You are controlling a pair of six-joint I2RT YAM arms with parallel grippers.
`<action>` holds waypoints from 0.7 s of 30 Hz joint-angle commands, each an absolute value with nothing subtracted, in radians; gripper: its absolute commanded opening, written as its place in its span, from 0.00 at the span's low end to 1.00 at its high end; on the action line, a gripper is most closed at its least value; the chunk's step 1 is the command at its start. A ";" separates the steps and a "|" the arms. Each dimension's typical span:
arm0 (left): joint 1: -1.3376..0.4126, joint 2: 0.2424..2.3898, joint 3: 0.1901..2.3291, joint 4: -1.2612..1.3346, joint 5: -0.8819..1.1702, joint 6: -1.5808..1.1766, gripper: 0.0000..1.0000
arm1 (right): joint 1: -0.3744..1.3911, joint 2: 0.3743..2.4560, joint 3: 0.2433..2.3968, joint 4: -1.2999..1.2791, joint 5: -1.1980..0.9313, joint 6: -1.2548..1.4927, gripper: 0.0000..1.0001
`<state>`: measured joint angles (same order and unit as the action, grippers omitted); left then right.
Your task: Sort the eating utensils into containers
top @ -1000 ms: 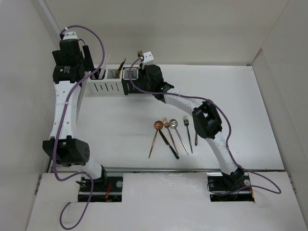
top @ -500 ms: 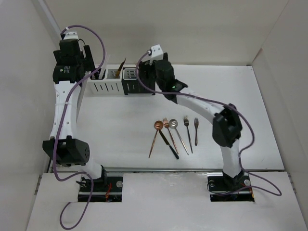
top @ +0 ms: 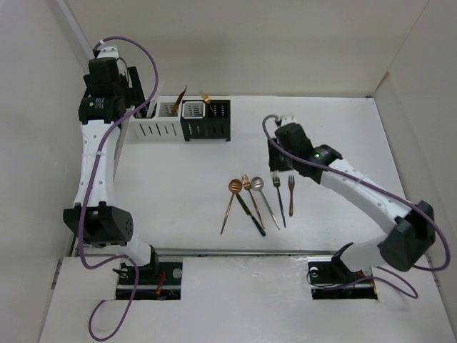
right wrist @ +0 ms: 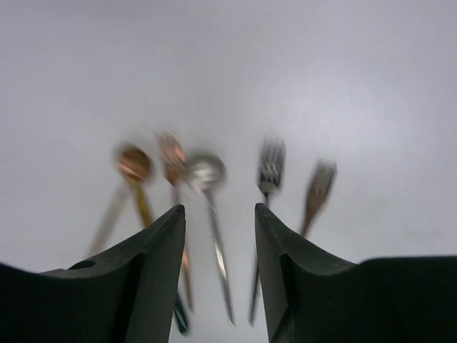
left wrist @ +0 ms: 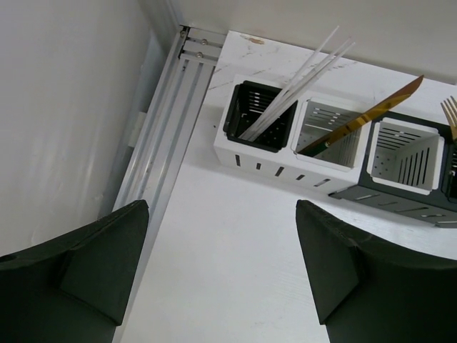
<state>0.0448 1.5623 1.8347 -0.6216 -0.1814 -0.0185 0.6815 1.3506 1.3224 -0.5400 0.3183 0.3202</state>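
Observation:
Several eating utensils lie side by side mid-table: a copper spoon [top: 235, 186], a copper fork [top: 245, 180], a silver spoon [top: 257, 184], a dark fork [top: 276, 179], a small copper fork [top: 291, 184] and a dark-handled knife [top: 251, 214]. The containers [top: 186, 128] stand in a row at the back. One holds pale chopsticks [left wrist: 293, 82], the one beside it a gold knife [left wrist: 364, 114], and a gold fork [top: 206, 98] stands in a black one. My right gripper [right wrist: 220, 209] hovers open and empty over the loose utensils, blurred. My left gripper [left wrist: 221, 207] is open and empty, near the containers.
A metal rail [left wrist: 161, 128] runs along the table's left edge beside the containers. White walls enclose the table on three sides. Purple cables [top: 146, 68] loop off both arms.
My right arm has swung back from the black container to above the loose utensils. The gold fork it held now stands in that container. The left arm has not moved.

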 commanded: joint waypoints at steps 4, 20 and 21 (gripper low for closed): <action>0.023 1.557 1.888 -0.607 -0.126 -0.044 0.82 | 0.566 1.352 1.086 -0.807 0.120 0.446 0.48; 0.014 1.505 1.870 -0.617 -0.158 -0.035 0.82 | 0.454 1.629 0.989 -0.646 0.121 0.365 0.47; 0.014 1.505 1.870 -0.617 -0.158 -0.035 0.82 | 0.442 1.641 0.989 -0.635 0.121 0.365 0.47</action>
